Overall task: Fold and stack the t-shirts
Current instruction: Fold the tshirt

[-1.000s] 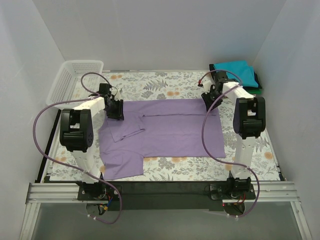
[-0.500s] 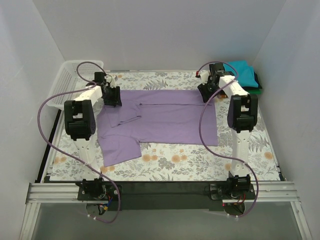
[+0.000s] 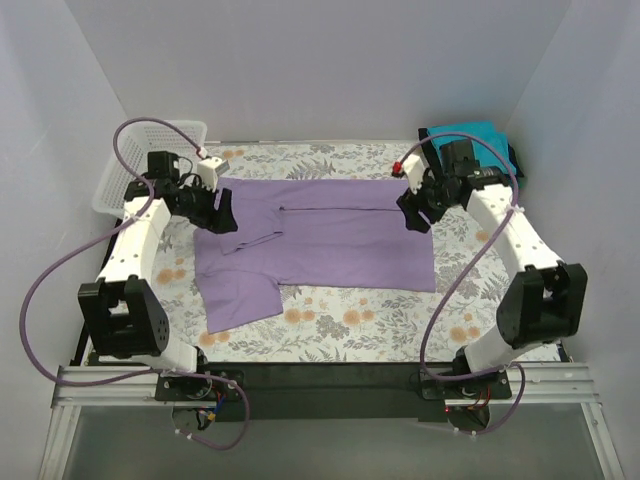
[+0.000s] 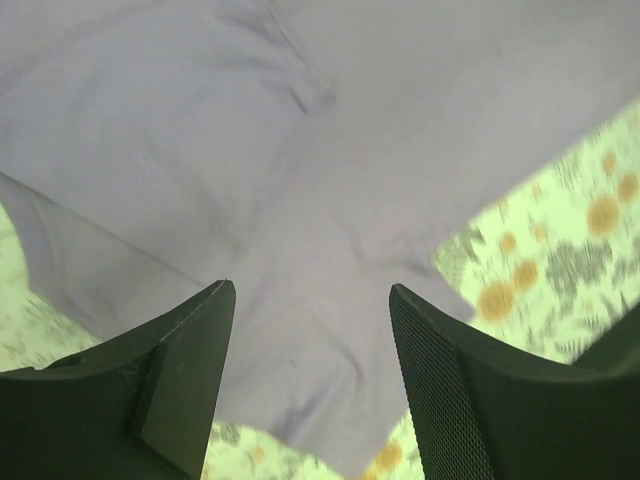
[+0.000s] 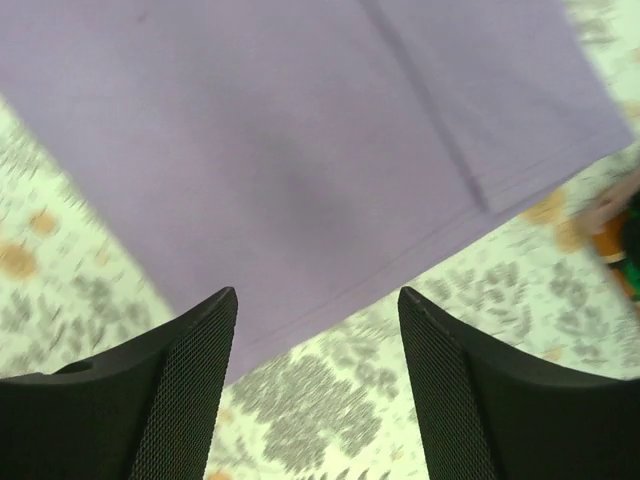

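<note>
The lavender-purple t-shirt (image 3: 330,240) lies flat across the middle of the floral cloth, its far half folded over, one sleeve (image 3: 238,300) sticking out toward the near left. It fills the left wrist view (image 4: 300,150) and the right wrist view (image 5: 300,130). My left gripper (image 3: 226,212) hovers over the shirt's far-left part, open and empty. My right gripper (image 3: 413,216) hovers over the shirt's far-right edge, open and empty. Folded teal (image 3: 470,135) and dark green (image 3: 514,160) shirts sit stacked at the far right corner. The edge of an orange-red shirt shows there too.
A white mesh basket (image 3: 140,160) stands at the far left corner. The floral table cloth (image 3: 380,320) covers the table. White walls close in the sides and back.
Both arms have swung outward and lifted up from the shirt's far edge. The shirt was dragged slightly away from me and has lain still since half a second ago. Both grippers now hover above it.
</note>
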Action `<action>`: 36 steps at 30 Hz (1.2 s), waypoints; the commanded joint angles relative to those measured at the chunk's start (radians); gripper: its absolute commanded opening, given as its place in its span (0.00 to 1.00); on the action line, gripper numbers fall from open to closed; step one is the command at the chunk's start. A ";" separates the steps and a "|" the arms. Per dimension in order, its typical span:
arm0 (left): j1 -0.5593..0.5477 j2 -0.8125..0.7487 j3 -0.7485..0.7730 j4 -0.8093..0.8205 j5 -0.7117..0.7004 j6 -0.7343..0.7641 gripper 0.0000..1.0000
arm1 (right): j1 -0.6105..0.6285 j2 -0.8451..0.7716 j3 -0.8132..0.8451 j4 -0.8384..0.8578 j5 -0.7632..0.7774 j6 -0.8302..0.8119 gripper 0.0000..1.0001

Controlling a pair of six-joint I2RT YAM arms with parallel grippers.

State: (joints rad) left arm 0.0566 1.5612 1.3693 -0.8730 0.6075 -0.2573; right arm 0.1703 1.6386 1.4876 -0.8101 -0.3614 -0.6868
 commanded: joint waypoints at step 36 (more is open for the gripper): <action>0.043 -0.213 -0.346 -0.152 -0.026 0.407 0.52 | 0.198 -0.175 -0.797 0.261 0.403 -0.131 0.21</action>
State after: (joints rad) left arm 0.0914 1.4067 1.0626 -1.0271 0.6056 0.0662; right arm 0.3679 1.4212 0.7345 -0.5945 0.0257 -0.7959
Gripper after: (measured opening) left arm 0.534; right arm 0.250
